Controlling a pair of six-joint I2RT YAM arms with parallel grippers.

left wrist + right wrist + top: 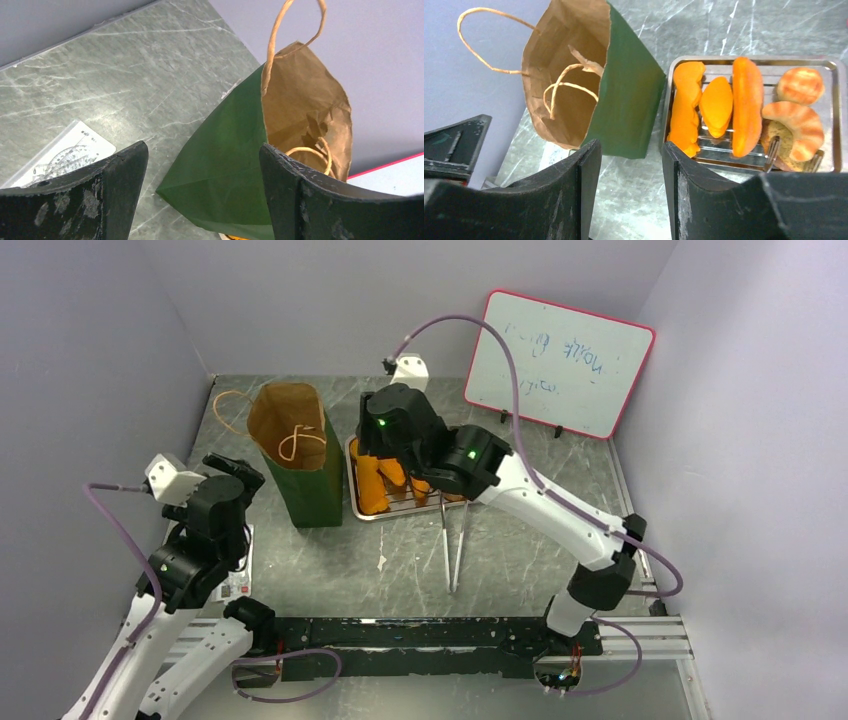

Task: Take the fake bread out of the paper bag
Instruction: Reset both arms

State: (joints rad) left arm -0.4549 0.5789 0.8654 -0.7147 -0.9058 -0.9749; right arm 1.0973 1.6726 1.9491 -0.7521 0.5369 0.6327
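whiteboard [560, 365]: red-edged, propped behind and to the right of the paper bag [312, 485]; blue handwriting in a few short lines across its middle, too small and smeared to read.
printed sheet [67, 156]: white, lying flat on the table [400, 550] in front of the paper bag and to its left; black print of fanned, curved scale lines like a protractor, with a short row of small figures near one corner, too small to make out.
legible words or numbers: none in any view.
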